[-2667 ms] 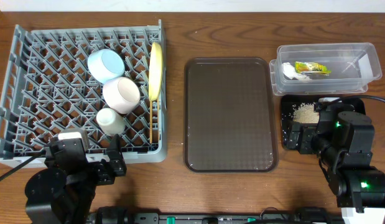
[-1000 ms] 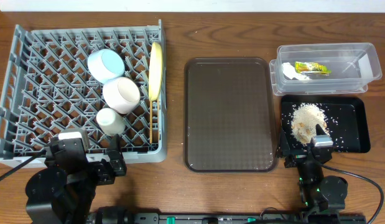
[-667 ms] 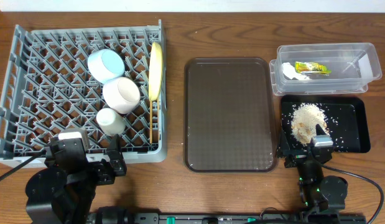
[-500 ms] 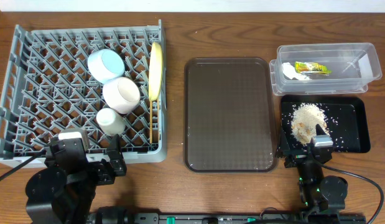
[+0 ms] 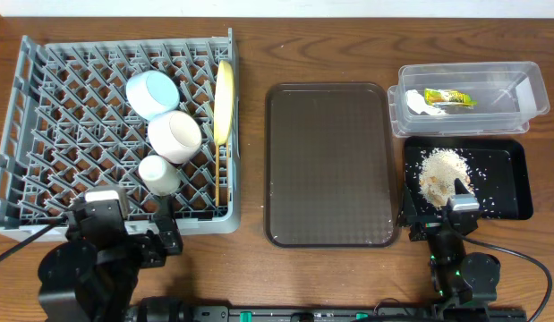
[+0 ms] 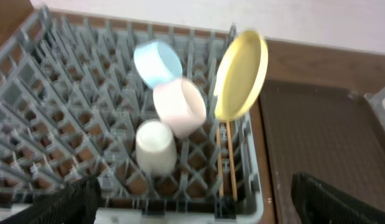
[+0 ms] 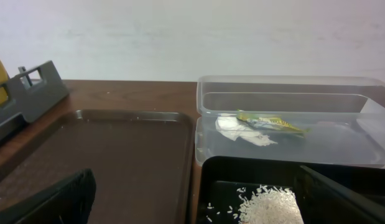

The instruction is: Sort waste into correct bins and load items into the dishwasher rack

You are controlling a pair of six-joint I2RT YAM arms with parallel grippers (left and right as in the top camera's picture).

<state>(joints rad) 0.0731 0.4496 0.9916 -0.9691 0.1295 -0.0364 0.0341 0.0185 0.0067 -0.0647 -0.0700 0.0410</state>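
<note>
Overhead, I count five items in the large square grey plastic rack [image 5: 44, 134]. One round yellow plate [image 5: 224, 100] stands on edge by the rack's right wall. One light blue bowl [image 5: 151, 94] and one white bowl [image 5: 174, 135] lie close together, tipped on their sides. One small pale cup [image 5: 157, 173] sits just beside the white bowl, nearest my left arm. One pair of wooden chopsticks [image 6: 226, 158], two sticks side by side, lies below the plate.

Three kinds of waste sit to the right, in two bins. One yellow-green snack wrapper [image 5: 449, 97] and one crumpled white scrap [image 5: 418, 105] lie together in the clear plastic rectangular tub [image 5: 518, 72]. One heap of beige crumbly food scraps [image 5: 440, 170], with loose grains around it, is in the shallow black rectangular tray [image 5: 514, 179] just in front of the tub.

Between rack and bins lies one brown serving tray [image 5: 328, 161] on the wooden table [image 5: 348, 45].

My left gripper [image 6: 195, 186] has its two fingers spread wide with nothing between them, facing the rack from its near edge. My right gripper [image 7: 195, 177] is likewise spread wide and holds nothing, at the black tray's near-left corner.
</note>
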